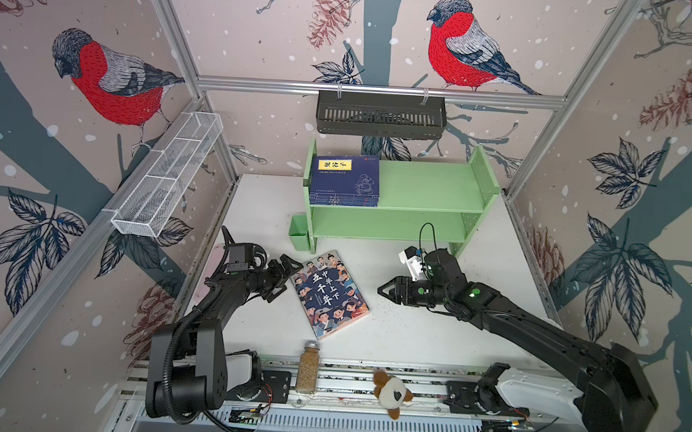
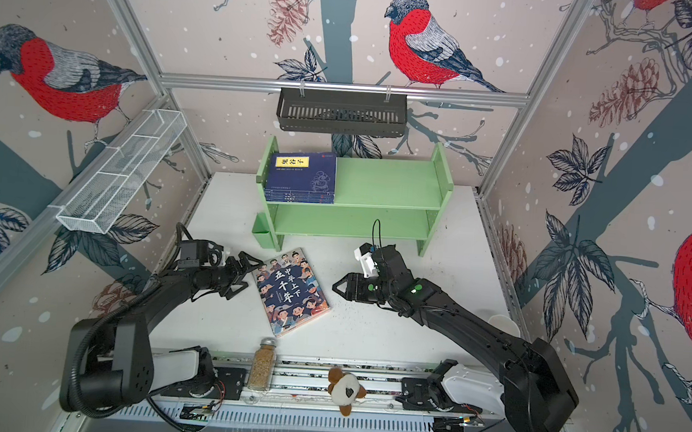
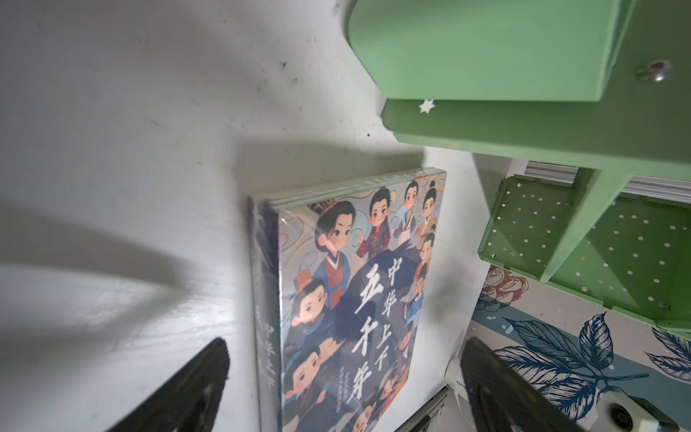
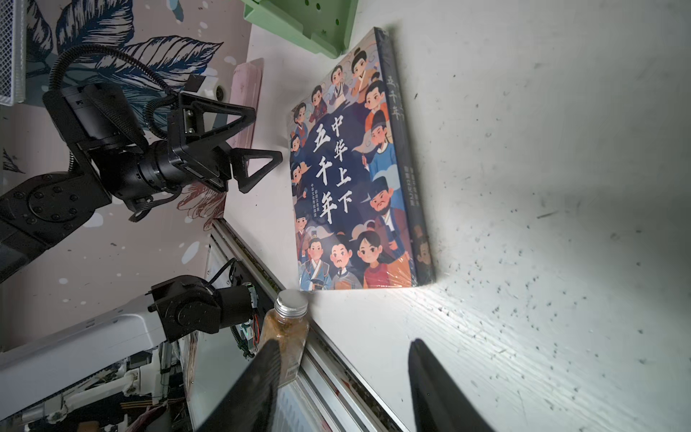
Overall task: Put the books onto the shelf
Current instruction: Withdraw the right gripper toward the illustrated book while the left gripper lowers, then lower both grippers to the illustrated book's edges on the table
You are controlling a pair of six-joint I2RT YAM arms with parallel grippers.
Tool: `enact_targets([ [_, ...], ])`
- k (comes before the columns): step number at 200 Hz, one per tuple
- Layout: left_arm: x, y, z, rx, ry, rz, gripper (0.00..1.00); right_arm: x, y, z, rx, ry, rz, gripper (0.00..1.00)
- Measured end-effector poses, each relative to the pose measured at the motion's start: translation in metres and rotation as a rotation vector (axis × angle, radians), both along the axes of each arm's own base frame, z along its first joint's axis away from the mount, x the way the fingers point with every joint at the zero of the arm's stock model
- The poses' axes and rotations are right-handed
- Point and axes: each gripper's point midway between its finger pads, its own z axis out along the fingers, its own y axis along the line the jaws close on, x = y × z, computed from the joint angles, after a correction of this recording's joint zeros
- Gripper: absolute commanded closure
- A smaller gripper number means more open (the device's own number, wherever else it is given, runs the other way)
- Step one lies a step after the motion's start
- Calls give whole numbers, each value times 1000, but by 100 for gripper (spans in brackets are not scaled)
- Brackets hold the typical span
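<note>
A: Where are your books lying?
B: Your navy books point(image 1: 346, 179) are lying stacked at the left end of the top board of the shelf point(image 1: 425, 185). The cartoon book point(image 1: 329, 293) is lying flat on the table point(image 1: 411, 338) before it, between your grippers.
A: And your jaws?
B: Your left gripper point(image 1: 285, 280) is hovering just beside the book's edge, jaws spread wide. Your right gripper point(image 1: 385, 290) is standing apart from it, jaws parted, pinching nothing.

Bullfinch wallpaper walls point(image 1: 265, 32); aluminium frame rails point(image 1: 378, 91); scuffed white tabletop point(image 1: 432, 335).
</note>
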Motion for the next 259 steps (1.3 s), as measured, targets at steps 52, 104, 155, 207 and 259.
enact_targets([
  [52,-2,2,-12,27,4,-9,3,-2,-1,-18,23,84,-56,37],
  [104,8,8,-5,82,-45,-24,3,-14,1,-25,68,164,-58,34],
  [155,22,15,2,138,-95,-46,3,-31,13,-37,75,240,-7,31],
  [207,33,18,9,207,-179,-97,3,-41,24,-72,21,344,4,31],
  [259,47,19,24,270,-321,-139,3,-40,37,-87,14,374,8,31],
])
